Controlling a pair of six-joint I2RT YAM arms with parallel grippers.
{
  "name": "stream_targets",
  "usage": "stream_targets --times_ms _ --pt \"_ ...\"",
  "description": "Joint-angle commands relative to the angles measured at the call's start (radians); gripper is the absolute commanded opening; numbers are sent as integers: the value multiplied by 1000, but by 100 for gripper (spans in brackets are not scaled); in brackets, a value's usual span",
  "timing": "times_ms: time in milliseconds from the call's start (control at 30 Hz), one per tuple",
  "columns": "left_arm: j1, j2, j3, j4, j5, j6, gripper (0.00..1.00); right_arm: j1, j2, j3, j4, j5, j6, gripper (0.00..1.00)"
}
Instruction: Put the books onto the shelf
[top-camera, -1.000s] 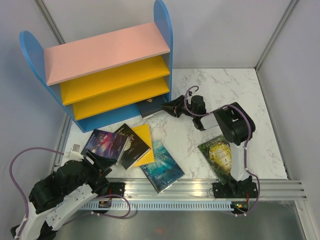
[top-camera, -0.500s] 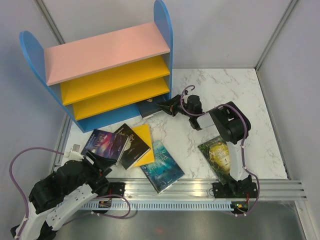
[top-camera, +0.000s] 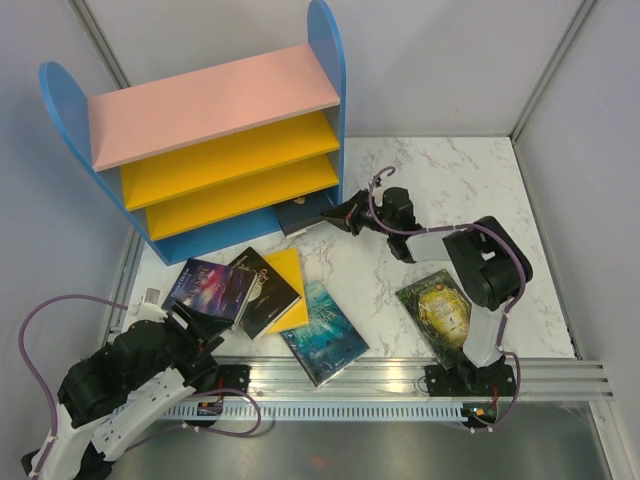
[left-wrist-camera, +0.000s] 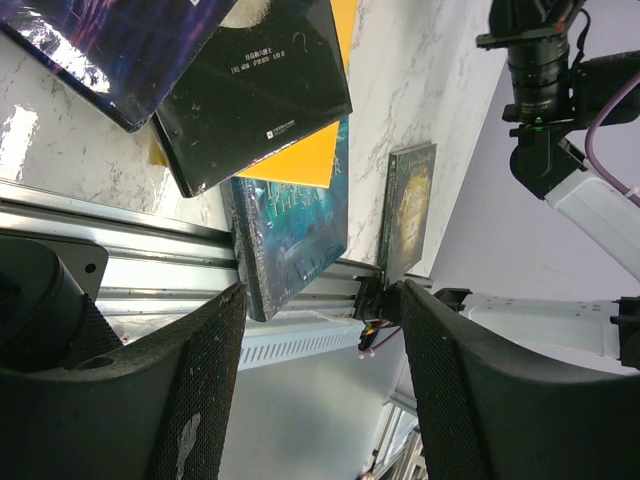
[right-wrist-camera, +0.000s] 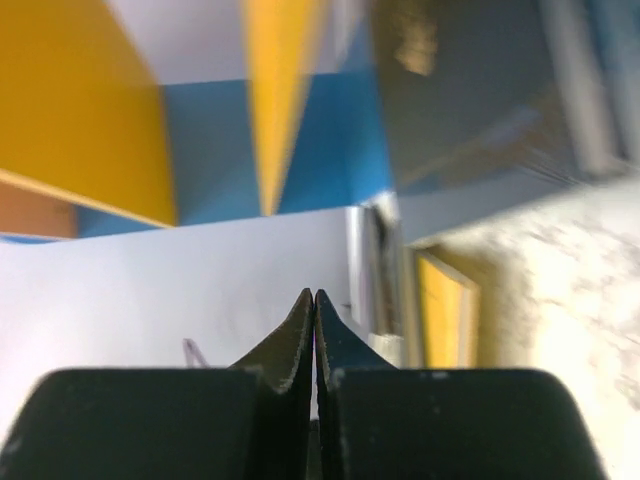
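Because the dark gold-marked book (top-camera: 303, 213) lies only partly inside the shelf (top-camera: 210, 100), at the right end of its blue base with one corner over the marble table (top-camera: 440, 170), the step in hand is judged to be seating it. The right gripper (top-camera: 338, 213), jaws pressed together on nothing, points at that corner from 3 o'clock; contact cannot be confirmed. The next move calls for a level push on the book's front edge toward 11 o'clock. The left gripper (left-wrist-camera: 320, 380), jaws partway apart and holding nothing, is at 7 o'clock.
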Motion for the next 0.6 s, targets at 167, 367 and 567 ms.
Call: stream_targets --times_ms 167,367,567 --pt "-2 -56 -26 -25 -40 -16 66 36 -9 -29 -285 29 -165 0" --pt "-2 -56 -36 -21 -54 -13 67 35 102 50 -242 25 -116 0" --pt "-4 -58 -39 -23 -71 -13 67 41 214 169 -245 28 -78 0"
